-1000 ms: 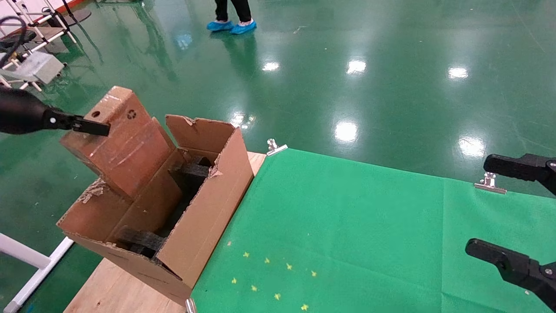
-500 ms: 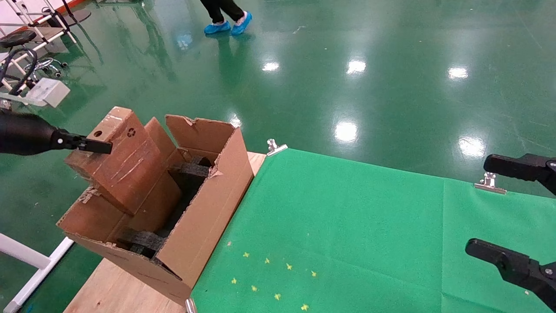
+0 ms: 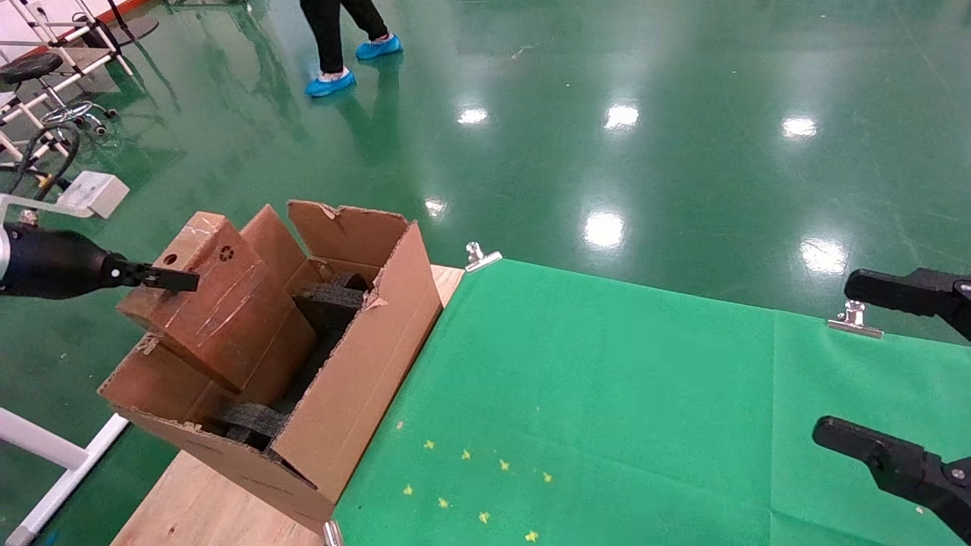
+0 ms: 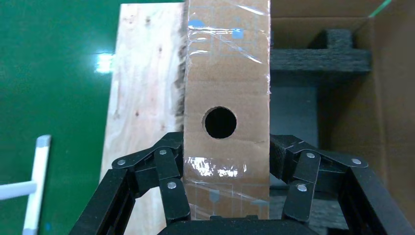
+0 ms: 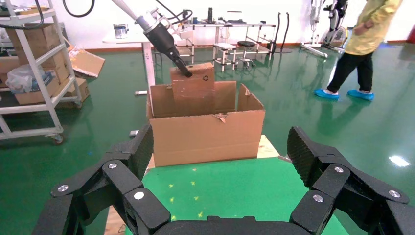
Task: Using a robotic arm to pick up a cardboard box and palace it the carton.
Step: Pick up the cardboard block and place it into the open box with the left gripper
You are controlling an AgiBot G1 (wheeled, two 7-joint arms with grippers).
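The small flat cardboard box point(image 3: 216, 292), with a round hole in its narrow side, hangs tilted with its lower end inside the big open carton point(image 3: 356, 379) at the table's left end. My left gripper point(image 3: 163, 279) is shut on the box's upper end. In the left wrist view the fingers point(image 4: 169, 183) clamp both faces of the box point(image 4: 226, 73) just below the hole. The carton's black foam block point(image 4: 320, 58) shows beside it. My right gripper point(image 5: 222, 161) is open and empty above the green cloth at the right; it also shows in the head view point(image 3: 899, 375).
The carton has ragged torn flaps and foam blocks point(image 3: 254, 421) inside. Green cloth point(image 3: 607, 409) covers the table, held by metal clips point(image 3: 479, 256). Bare wood point(image 3: 197, 508) shows at the left end. A person point(image 3: 334, 45) walks on the green floor behind.
My left gripper has lowered the cardboard box deeper into the carton. The person behind has walked to the left. The right arm has not moved.
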